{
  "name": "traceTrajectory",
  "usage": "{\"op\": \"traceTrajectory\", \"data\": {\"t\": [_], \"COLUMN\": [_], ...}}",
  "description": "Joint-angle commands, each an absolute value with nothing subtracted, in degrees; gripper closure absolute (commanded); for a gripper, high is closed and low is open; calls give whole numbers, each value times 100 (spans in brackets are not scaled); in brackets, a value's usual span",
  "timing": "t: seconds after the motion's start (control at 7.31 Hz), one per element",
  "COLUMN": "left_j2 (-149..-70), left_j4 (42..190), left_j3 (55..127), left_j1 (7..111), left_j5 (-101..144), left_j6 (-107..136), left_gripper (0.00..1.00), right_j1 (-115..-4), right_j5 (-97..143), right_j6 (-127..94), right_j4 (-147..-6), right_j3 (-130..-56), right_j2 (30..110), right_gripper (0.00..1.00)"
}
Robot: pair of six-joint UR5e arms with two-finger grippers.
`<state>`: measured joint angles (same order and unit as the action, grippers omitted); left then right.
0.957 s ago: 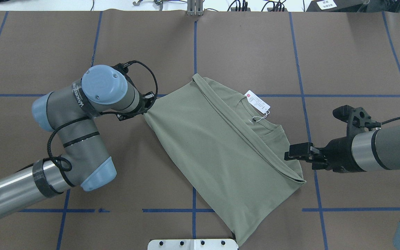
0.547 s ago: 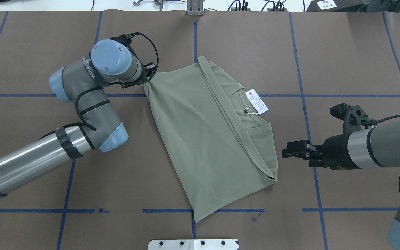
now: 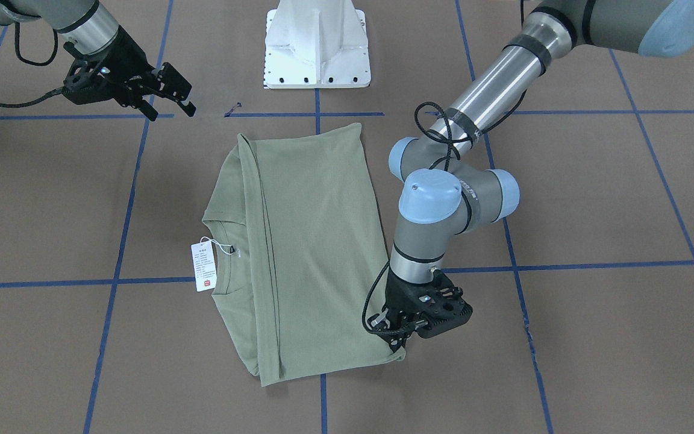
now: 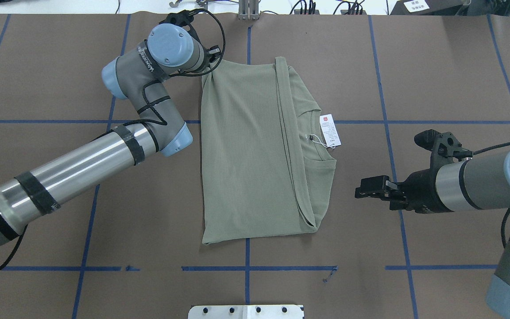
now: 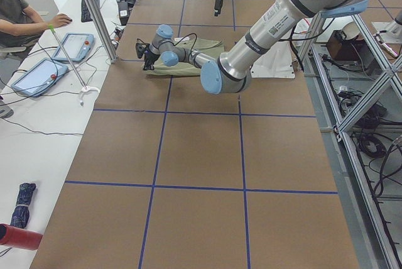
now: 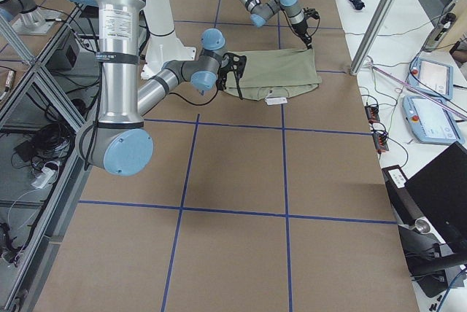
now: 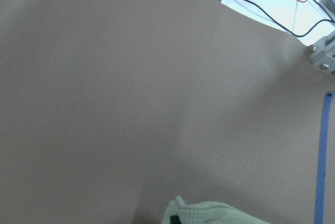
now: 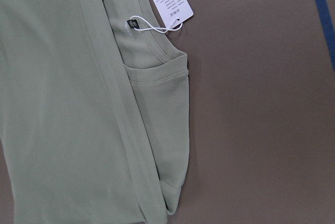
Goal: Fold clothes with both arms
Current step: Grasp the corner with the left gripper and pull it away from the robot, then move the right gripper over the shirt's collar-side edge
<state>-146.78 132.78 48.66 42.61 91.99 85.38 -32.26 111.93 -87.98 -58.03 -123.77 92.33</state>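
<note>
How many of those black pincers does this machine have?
2. The left pincer grips the shirt at its far left corner; the right pincer hangs open beside the shirt, apart from it.

Grey-silver arms [image 4: 82, 164], light-blue joint caps [image 4: 171, 39]

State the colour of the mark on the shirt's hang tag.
Red, on the white hang tag; it shows best in the overhead exterior view.

A sage-green shirt [image 7: 209, 214] corner lies at the bottom edge on the brown table [image 7: 104, 103].
</note>
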Motion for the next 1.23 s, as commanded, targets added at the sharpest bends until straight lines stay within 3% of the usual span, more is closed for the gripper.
{"op": "traceTrajectory", "data": {"t": [0.0, 0.14, 0.41, 0.55, 1.09], "left_j2": [-14897, -14889, -14880, -14732, -13055], "left_j4": [13693, 13685, 13641, 13293, 11349], "left_j3": [4447, 4447, 4552, 4840, 8079], "left_j1": [4219, 4219, 4463, 4656, 4711], "left_j5": [9070, 9070, 9210, 9776, 10368], "left_j6": [8508, 8403, 7825, 7579, 7154], "left_gripper": [54, 1, 0, 0, 0], "right_j1": [-3234, -3234, -3304, -3366, -3366], "right_j5": [11197, 11197, 11136, 11136, 11109], "right_j6": [-8798, -8798, -8711, -8649, -7043], "right_j4": [-5818, -5827, -5871, -6010, -8502], "right_j3": [-12375, -12366, -12183, -11868, -11007], "right_j2": [9237, 9237, 9194, 8802, 6817], "right_gripper": [0, 0, 0, 0, 0]}}
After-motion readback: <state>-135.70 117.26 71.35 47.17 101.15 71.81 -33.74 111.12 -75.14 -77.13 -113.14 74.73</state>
